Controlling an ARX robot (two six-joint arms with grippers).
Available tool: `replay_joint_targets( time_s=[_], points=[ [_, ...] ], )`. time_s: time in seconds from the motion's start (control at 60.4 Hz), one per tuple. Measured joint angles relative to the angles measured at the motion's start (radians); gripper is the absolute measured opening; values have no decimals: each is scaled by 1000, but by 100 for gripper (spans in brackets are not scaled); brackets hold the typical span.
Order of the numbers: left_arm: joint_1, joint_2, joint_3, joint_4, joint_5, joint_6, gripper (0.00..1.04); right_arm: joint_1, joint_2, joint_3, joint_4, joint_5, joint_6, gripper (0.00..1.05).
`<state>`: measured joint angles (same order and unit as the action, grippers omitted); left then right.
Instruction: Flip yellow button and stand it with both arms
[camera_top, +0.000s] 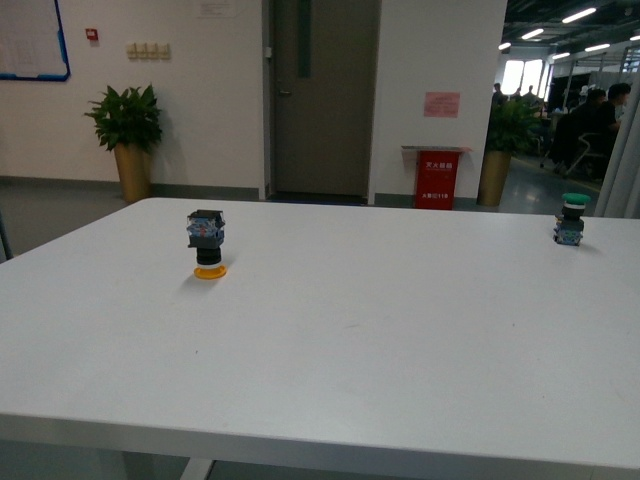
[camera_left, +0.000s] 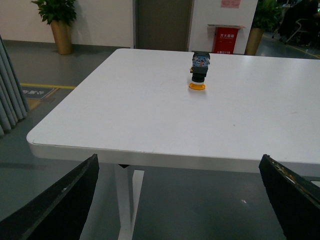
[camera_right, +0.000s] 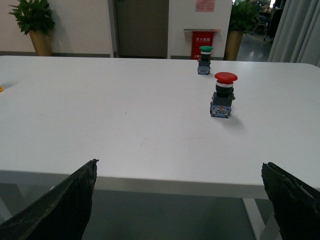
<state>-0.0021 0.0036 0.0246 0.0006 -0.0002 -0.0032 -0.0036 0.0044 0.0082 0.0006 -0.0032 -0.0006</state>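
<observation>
One yellow button (camera_top: 208, 245), green button (camera_top: 571, 220), red button (camera_right: 223, 95)

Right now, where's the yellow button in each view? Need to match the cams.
Front view: yellow button stands cap-down on the left part of the table.
Left wrist view: yellow button cap-down on the table, below and left of the red cabinet.
Right wrist view: barely in; an orange sliver at the frame edge, probably its cap.
Shared landmark: the red cabinet, seen in all three.

yellow button (camera_right: 1, 89) mostly cut off, left tool (camera_left: 178, 159) partly cropped
</observation>
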Motion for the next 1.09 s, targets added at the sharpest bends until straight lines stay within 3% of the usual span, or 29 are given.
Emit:
replay_joint_targets(
  time_s=[1.092],
  points=[
    [0,0,0,0,0,0,99,0,0,0,0,0,0,98]
  ],
)
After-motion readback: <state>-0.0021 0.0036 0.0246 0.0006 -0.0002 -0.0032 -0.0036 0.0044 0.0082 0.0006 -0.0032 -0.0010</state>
